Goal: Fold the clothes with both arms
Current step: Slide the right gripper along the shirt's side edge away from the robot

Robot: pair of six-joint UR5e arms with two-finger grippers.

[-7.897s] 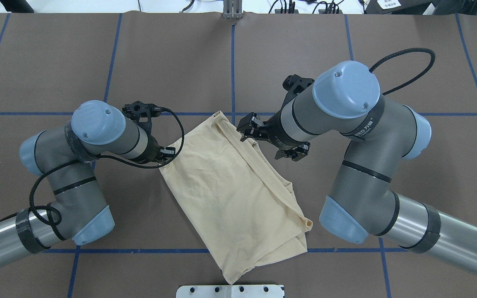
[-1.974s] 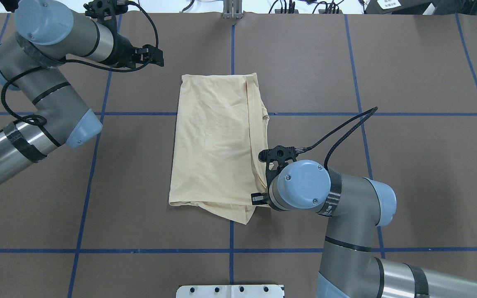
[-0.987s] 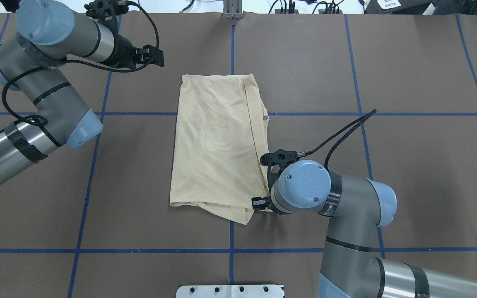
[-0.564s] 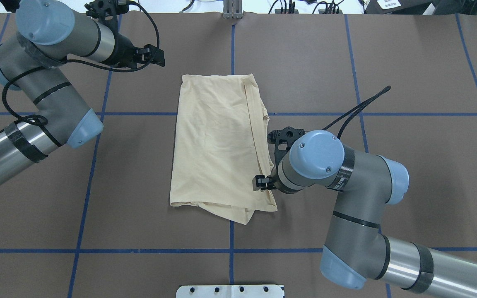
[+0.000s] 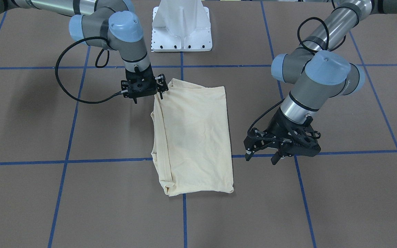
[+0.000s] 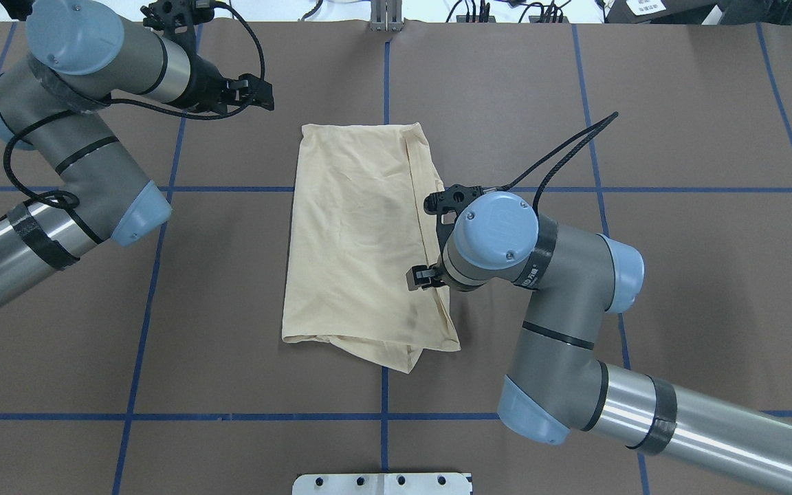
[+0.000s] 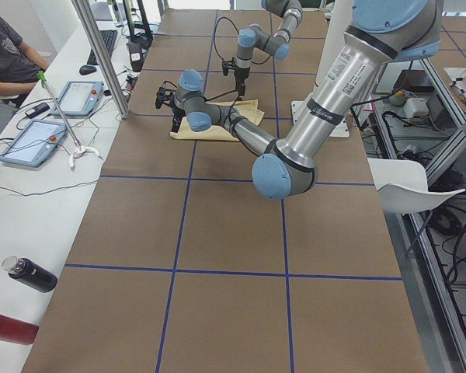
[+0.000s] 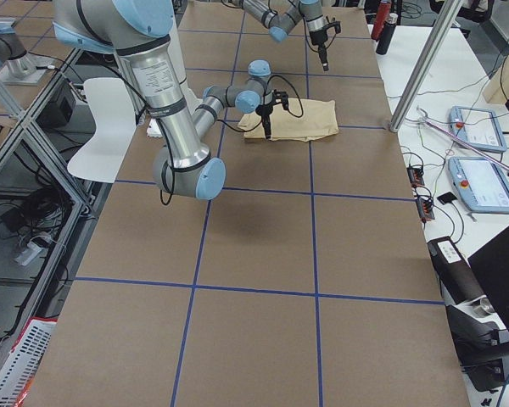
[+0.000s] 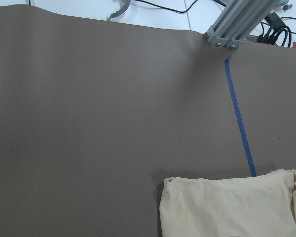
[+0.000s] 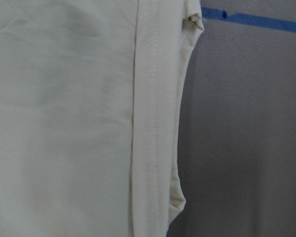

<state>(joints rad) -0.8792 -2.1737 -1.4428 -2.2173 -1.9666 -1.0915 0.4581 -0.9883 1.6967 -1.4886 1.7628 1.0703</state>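
Overhead exterior showed us the shirt (image 6: 361, 234) flat on the table (image 6: 643, 309), left gripper (image 6: 267, 96) at its 10 o'clock with jaws apart, right gripper (image 6: 420, 278) over its 4 o'clock edge, jaws unreadable; we judged a one-layer pinch there could drag the fold open.

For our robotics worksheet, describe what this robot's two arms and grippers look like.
Left arm and right arm: grey jointed tubes, silver sections, light blue caps, black bands, looping black cables. Left gripper and right gripper: black, two jaws each.
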